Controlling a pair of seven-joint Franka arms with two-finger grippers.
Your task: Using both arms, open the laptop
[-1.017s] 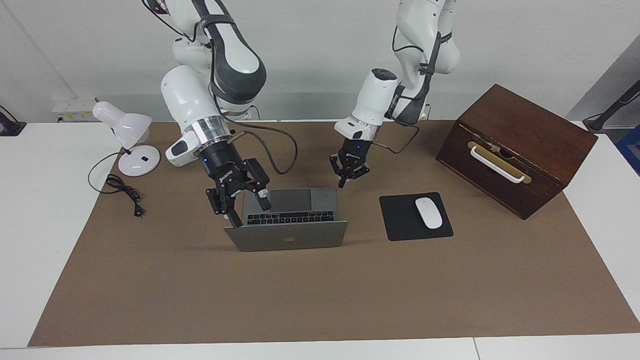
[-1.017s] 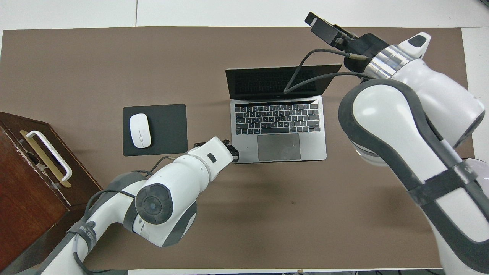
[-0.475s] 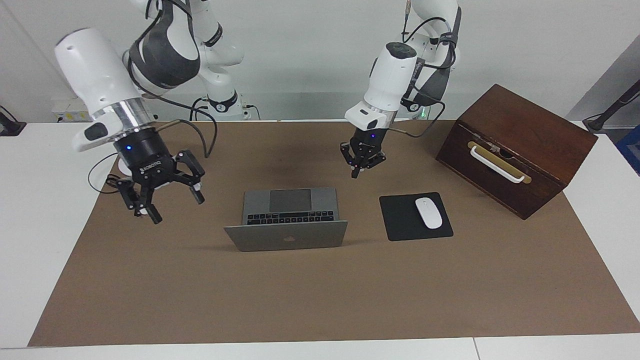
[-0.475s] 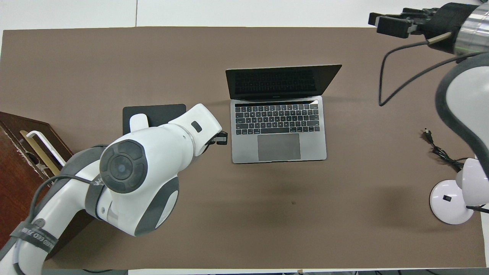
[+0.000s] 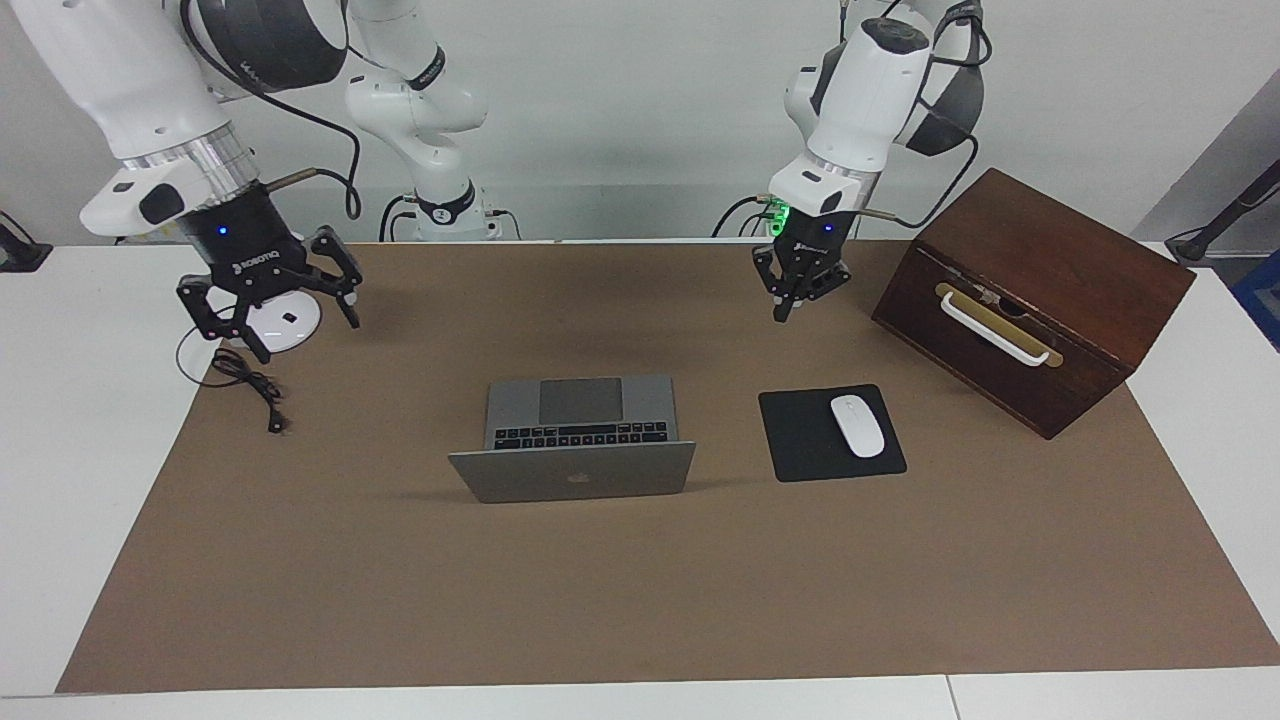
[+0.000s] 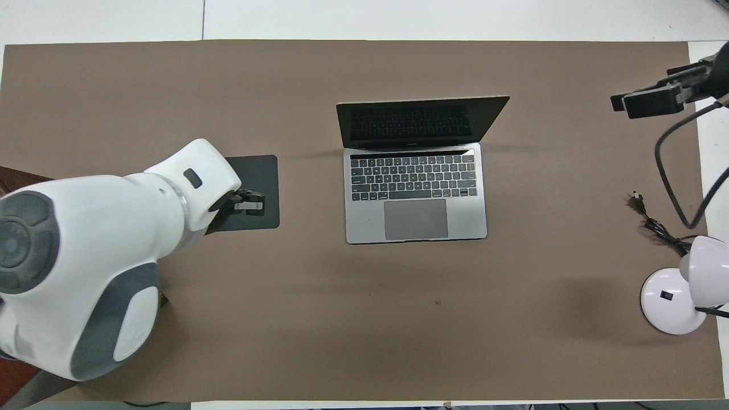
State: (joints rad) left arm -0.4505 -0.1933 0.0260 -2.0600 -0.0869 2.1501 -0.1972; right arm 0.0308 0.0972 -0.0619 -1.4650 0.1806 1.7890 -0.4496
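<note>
Brown mat (image 5: 640, 590) over white table (image 5: 60, 420) — pale wall (image 5: 620, 110).

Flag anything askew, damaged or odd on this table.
Nothing looks damaged or spilled. The laptop sits open and square on the mat; the mouse lies on its pad. Only the wooden box sits angled to the mat's edge, and the lamp's cord trails loose.

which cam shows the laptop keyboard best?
Overhead view. It looks straight down on the open laptop, so every key row and the trackpad show unobstructed. The facing view sees the laptop from the lid's back; the lid hides the lowest keys, and the rows are foreshortened.
</note>
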